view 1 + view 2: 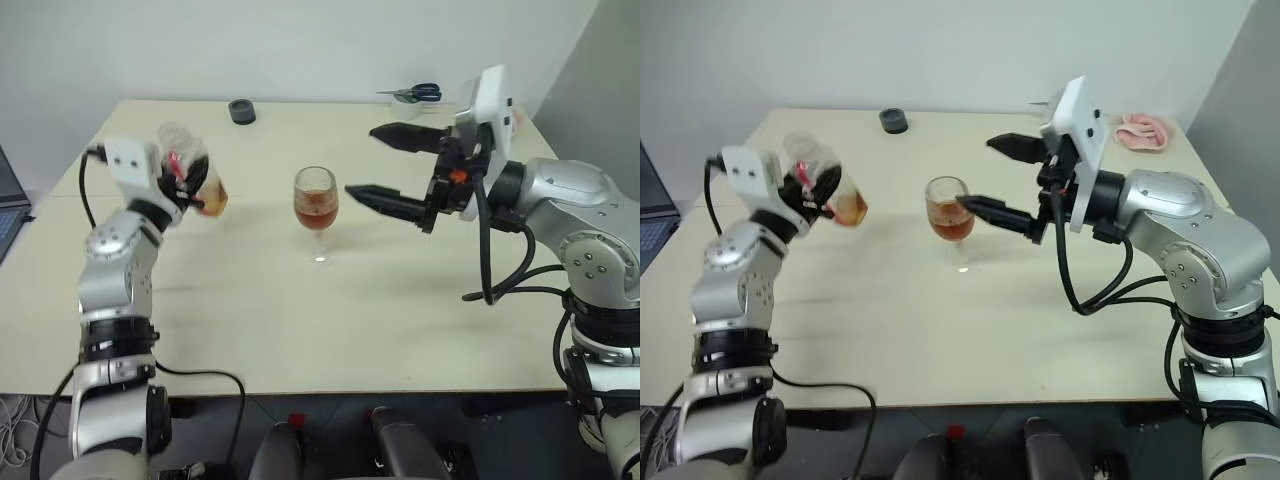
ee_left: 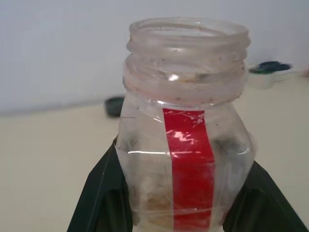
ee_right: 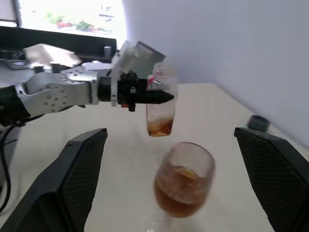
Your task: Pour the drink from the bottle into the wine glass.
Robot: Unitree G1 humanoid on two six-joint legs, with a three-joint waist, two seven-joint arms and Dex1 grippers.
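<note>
The wine glass [image 1: 316, 200] stands upright at the middle of the table, its bowl about half full of the amber drink [image 3: 177, 195]. My left gripper [image 1: 195, 185] is shut on the bottle [image 1: 190, 170], held in the air to the left of the glass. The bottle has a red label strip [image 2: 188, 154] and an open mouth pointing up, with a little amber liquid [image 3: 158, 126] in its base. My right gripper [image 1: 360, 160] hovers open just right of the glass with its fingers pointing left. One finger [image 1: 985, 210] is close beside the bowl and nothing is between the fingers.
A small dark round lid [image 1: 241, 111] lies at the table's [image 1: 300, 320] far edge. Blue-handled scissors [image 1: 415, 94] lie at the back right beside a pink cloth [image 1: 1143, 130]. A laptop's edge [image 1: 6, 205] shows at the far left.
</note>
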